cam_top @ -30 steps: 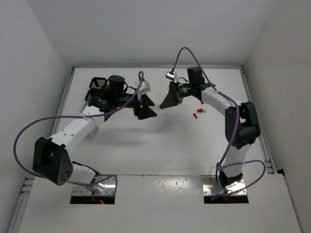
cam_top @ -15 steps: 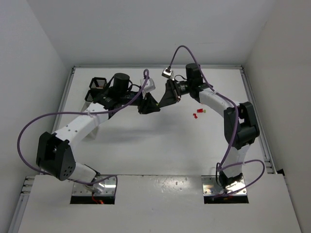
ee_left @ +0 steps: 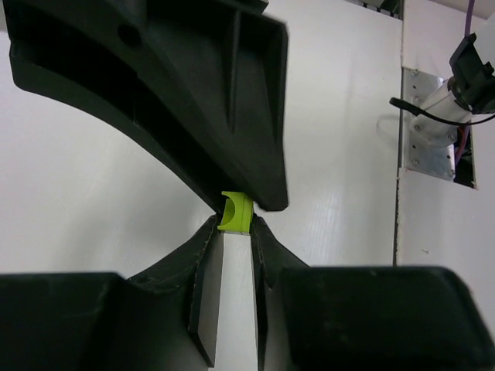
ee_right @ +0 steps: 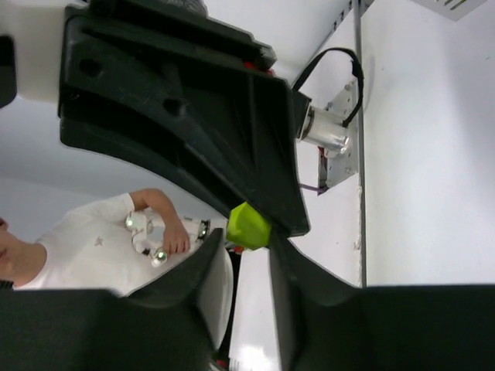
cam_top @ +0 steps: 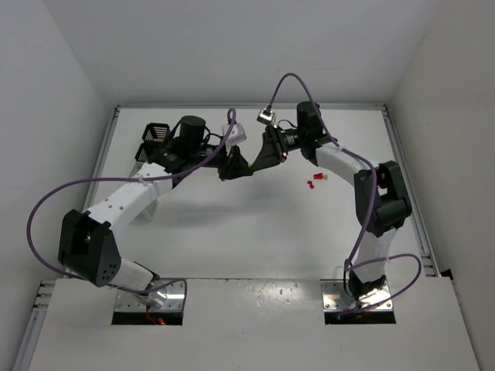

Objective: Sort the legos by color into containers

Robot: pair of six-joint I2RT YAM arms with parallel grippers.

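Both arms meet tip to tip in the air over the middle of the table, and there's one yellow-green lego (ee_left: 236,212) stuck right between them. The right gripper (cam_top: 257,164) is letting go of it, and the left gripper (cam_top: 241,168) looks pinched onto the same lego from the other side. A few more legos (cam_top: 313,183) lie on the table just right of that, well apart from the black bins (cam_top: 155,133) at far left.

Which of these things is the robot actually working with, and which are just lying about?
Part of the job: small yellow-green plastic brick; loose red and yellow-green bricks; black mesh bins.
Just there: purple cables; metal base plates.
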